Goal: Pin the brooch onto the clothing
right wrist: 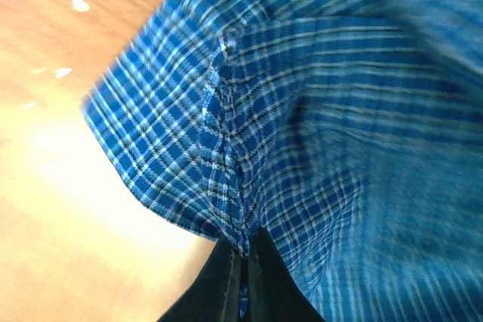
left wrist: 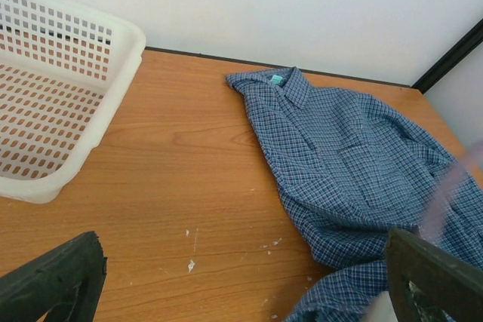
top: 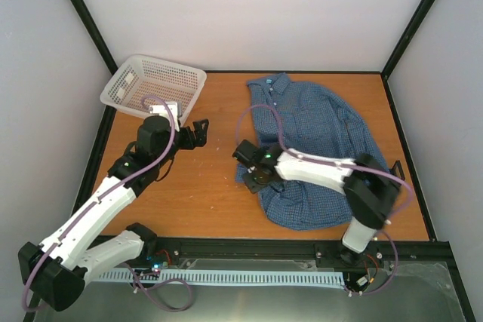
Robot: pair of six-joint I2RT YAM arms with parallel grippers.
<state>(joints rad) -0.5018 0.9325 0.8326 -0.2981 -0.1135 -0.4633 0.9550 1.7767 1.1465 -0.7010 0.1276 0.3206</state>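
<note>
The blue checked shirt [top: 317,148] lies crumpled on the right half of the wooden table; it also shows in the left wrist view [left wrist: 347,164]. My right gripper [top: 260,173] is shut on a fold of the shirt's fabric [right wrist: 234,186] at its left lower edge, with cloth pinched between the black fingertips [right wrist: 226,277]. My left gripper [top: 198,132] hangs open above bare table left of the shirt, its two dark fingers [left wrist: 53,280] wide apart and empty. The brooch is not in view.
A white perforated plastic basket [top: 155,84] stands at the back left corner; it also shows in the left wrist view [left wrist: 83,111]. Black frame posts and white walls enclose the table [top: 204,186]. Small white specks lie on the wood [left wrist: 190,265].
</note>
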